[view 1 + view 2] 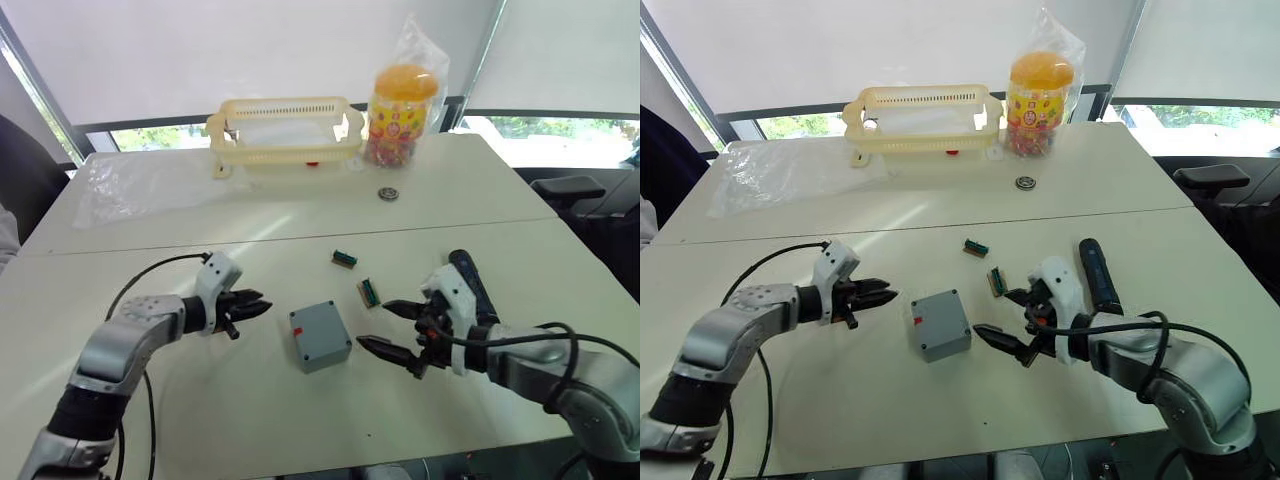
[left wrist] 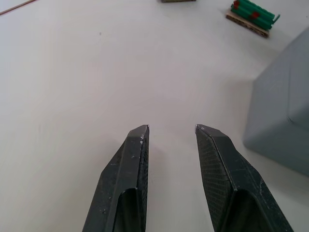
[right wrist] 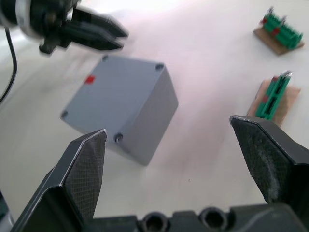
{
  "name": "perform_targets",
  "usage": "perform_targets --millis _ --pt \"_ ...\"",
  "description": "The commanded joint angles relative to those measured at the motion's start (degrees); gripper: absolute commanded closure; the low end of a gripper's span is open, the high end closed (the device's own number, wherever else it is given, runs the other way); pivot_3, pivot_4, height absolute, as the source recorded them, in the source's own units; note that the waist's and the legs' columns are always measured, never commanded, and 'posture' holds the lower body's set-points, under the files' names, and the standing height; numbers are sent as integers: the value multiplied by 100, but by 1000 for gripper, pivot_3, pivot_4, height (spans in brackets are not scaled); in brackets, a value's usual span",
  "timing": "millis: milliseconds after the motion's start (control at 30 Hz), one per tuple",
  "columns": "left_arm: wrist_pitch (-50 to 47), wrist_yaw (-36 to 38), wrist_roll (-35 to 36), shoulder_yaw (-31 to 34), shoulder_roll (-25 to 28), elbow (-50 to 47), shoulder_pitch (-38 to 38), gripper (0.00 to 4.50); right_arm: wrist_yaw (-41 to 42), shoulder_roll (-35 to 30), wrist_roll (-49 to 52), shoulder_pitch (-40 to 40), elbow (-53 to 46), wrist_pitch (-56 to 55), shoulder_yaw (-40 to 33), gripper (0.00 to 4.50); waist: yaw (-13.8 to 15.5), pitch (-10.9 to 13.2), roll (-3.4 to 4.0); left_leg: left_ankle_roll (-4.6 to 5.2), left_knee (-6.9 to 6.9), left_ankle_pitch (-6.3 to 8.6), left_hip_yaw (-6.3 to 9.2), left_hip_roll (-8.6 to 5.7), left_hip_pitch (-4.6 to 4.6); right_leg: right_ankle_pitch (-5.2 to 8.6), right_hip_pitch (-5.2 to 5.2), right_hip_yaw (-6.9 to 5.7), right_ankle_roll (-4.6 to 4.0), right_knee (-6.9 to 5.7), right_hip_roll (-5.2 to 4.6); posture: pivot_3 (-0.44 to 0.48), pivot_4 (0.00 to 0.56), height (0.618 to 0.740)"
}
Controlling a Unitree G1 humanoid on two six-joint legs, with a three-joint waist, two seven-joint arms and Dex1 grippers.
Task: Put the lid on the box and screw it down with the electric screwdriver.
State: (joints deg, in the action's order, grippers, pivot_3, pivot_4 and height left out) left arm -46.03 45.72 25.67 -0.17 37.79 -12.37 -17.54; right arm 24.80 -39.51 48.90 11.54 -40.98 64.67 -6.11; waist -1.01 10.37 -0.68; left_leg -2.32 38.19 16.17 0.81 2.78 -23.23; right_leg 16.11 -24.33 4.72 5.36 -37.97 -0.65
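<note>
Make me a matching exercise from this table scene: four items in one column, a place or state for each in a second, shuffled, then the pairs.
Items:
1. box
2. electric screwdriver
3. yellow basket
4. right gripper

Descriptions:
A. at the table's far edge, beside the candy jar
B. fingers spread wide, empty
C. lying on the table past the right gripper
D. between the two grippers, lid on top

Pairs: 1-D, 2-C, 3-A, 4-B

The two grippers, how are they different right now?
The right gripper is spread wide, while the left gripper is open only a narrow gap. The right gripper sits right of the box, the left gripper on its left. Both are empty and point toward it.
</note>
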Motion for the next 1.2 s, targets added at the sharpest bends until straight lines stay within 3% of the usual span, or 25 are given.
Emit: perform_targets --millis 33,200,433,767,1200 --pt "-442 -84 437 377 121 -862 384 3002 215 -104 33 120 183 -187 -123 46 0 0 0 0 0 0 0 0 0 0 0 0 0 0 0 0 150 740" --pt "-933 -241 919 412 23 -1603 723 3002 250 -105 -756 205 705 -654 466 46 21 -1 -2 0 1 0 0 0 1 0 1 0 0 -1 0 0 150 740" --pt "-1101 -494 1096 237 -77 -1888 970 3002 331 -146 -1480 73 985 -1007 976 46 3 -1 -1 0 1 0 -1 0 3 0 1 1 0 -2 1 0 150 740" --pt "-665 -458 644 -465 -104 -1496 772 3002 226 234 -1897 -54 880 -1082 1487 46 5 -2 -2 0 1 0 -2 0 4 0 1 2 -1 -3 1 0 150 740" --pt "-224 -385 296 -722 -344 -941 396 3002 110 494 -1914 -348 507 -861 1514 46 16 -3 -2 0 2 0 -2 -1 5 0 1 1 -1 -4 0 0 150 740"
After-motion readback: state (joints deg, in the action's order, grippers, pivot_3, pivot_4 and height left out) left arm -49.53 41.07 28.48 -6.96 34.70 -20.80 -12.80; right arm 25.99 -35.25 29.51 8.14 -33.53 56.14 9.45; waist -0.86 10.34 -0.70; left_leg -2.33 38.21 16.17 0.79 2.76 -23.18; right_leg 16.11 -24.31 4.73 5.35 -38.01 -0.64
